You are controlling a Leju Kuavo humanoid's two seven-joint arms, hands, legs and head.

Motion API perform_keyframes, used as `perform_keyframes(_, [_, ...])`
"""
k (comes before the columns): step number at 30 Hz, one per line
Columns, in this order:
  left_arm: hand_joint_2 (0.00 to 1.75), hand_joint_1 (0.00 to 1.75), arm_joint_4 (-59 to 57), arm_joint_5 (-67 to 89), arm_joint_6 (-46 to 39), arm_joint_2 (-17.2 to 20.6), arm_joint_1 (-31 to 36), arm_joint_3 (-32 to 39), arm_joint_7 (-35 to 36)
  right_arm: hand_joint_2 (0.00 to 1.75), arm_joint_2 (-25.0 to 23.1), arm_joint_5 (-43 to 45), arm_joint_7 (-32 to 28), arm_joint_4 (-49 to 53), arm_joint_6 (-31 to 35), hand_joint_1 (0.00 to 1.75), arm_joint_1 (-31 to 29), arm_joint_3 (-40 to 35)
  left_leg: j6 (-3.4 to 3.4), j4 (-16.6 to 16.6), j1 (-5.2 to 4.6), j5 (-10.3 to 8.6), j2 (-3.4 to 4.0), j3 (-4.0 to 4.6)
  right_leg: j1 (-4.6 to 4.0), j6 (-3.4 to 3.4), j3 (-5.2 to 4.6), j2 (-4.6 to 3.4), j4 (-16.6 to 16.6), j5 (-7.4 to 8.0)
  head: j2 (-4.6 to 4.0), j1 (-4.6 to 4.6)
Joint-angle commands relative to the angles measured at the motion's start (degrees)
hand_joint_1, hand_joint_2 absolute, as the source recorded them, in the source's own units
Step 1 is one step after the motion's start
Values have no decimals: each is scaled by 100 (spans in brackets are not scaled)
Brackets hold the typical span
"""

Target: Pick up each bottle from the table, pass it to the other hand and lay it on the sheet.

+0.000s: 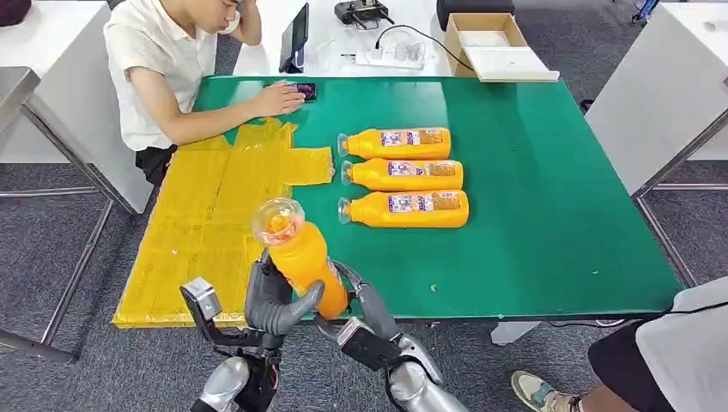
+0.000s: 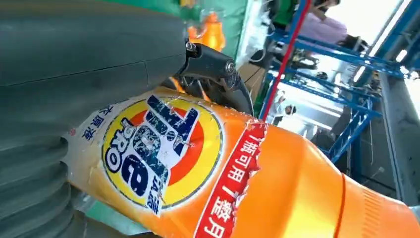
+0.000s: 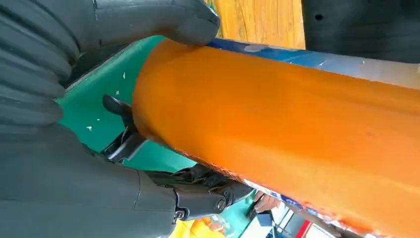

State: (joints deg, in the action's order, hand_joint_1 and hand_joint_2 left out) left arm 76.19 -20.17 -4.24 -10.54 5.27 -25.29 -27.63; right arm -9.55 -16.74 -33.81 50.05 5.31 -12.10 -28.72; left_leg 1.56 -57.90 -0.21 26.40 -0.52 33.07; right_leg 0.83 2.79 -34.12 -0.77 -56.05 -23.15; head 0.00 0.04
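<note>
held bottle (image 1: 300, 253) base: hidden by robot hands | seated person (image 1: 172, 60): head cropped

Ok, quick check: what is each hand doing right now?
Left hand: holds the orange bottle, thumb wrapped across its body.
Right hand: grips the same bottle near its base.

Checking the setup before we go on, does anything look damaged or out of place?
The held bottle's label is scuffed and torn along its edge in the left wrist view. The yellow sheet overhangs the table's left edge. The three lying bottles look neatly lined up.
</note>
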Motion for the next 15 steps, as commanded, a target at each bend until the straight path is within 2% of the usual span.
perform_keyframes(1, [175, 175, -398, 287, -37, 88, 319, -209, 66, 175, 49, -29, -60, -30, -175, 175, -39, -551, -7, 3, 3, 1, -1, -7, -3, -7, 8, 7, 1, -3, 0, -2])
perform_keyframes(3, [175, 175, -360, 42, 345, 66, 252, -120, 199, 175, 110, -18, -17, 227, -228, 175, 12, -615, -9, 2, 5, 2, -1, -11, -6, -9, 13, 10, 4, -4, -2, -2])
perform_keyframes(7, [175, 175, -298, 25, 355, 54, 221, 0, 231, 175, 159, 3, 73, 470, -240, 175, 88, -623, -12, 3, 7, 5, 3, -18, -8, -13, 19, 8, 4, -6, 0, 0])
perform_keyframes(8, [175, 175, -292, 7, 332, 43, 226, 53, 272, 175, 163, -4, 99, 504, -207, 162, 110, -621, -8, 0, 4, 3, 2, -8, -5, -9, 9, 6, 1, -4, -2, 0])
perform_keyframes(9, [175, 175, -301, 36, 298, 60, 242, 83, 296, 175, 152, 13, 105, 529, -180, 42, 129, -602, -6, 2, 4, 2, 2, -5, -5, -7, 6, 4, 2, -2, 0, 0])
perform_keyframes(10, [175, 175, -316, 68, 250, 72, 254, 106, 319, 175, 134, 48, 92, 558, -156, 0, 151, -569, -9, 0, 4, 4, -1, -9, -5, -10, 12, 9, 0, -5, -2, 0])
perform_keyframes(12, [175, 175, -386, 225, 28, 109, 323, 152, 431, 175, 102, 124, 89, 685, -121, 0, 218, -521, -9, 1, 7, 4, 3, -9, -8, -11, 11, 5, 2, -4, -2, 0])
perform_keyframes(13, [175, 175, -451, 342, -65, 159, 385, 156, 465, 0, 104, 129, 87, 753, -106, 0, 238, -526, -12, 1, 6, 6, 3, -15, -7, -14, 16, 7, -1, -8, 0, 0])
perform_keyframes(15, [175, 175, -618, 540, -210, 225, 522, 217, 477, 0, 131, 112, 65, 909, -22, 0, 279, -529, -10, 4, 3, 2, 1, -10, -4, -11, 11, 7, 1, -4, -2, 0])
